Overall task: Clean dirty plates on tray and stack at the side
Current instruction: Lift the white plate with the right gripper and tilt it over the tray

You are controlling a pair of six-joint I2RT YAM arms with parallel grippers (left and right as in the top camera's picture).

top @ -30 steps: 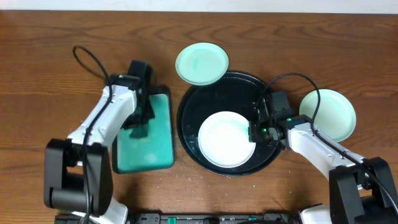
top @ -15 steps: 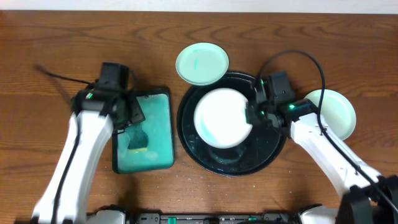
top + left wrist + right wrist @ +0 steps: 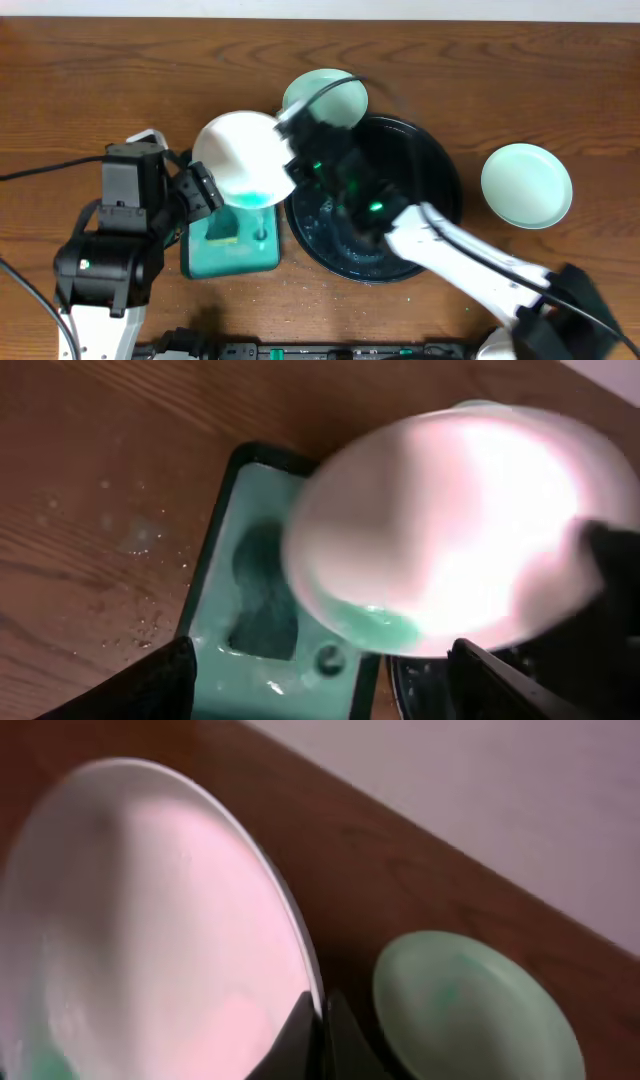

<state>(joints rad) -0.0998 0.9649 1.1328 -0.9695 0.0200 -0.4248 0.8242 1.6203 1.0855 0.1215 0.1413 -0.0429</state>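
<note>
My right gripper (image 3: 320,1020) is shut on the rim of the white plate (image 3: 240,155) and holds it tilted in the air above the teal tray; its lower edge has a green tint (image 3: 375,625). The plate fills the left half of the right wrist view (image 3: 140,920). My left gripper (image 3: 203,190) is open and empty just left of the plate, its fingers apart over the teal tray (image 3: 322,665). One mint-green plate (image 3: 335,95) lies behind the black tray (image 3: 445,170), partly hidden by my right arm, and shows in the right wrist view (image 3: 470,1010). The other mint-green plate (image 3: 526,185) lies to the tray's right.
A teal rectangular tray (image 3: 250,250) with a dark rim sits left of the black tray and holds a small yellow-green sponge (image 3: 222,235). Water drops speckle the wood left of it (image 3: 130,540). My right arm reaches across the black tray.
My right arm has carried the white plate left from over the black tray to above the teal tray. My left arm has risen by the teal tray.
</note>
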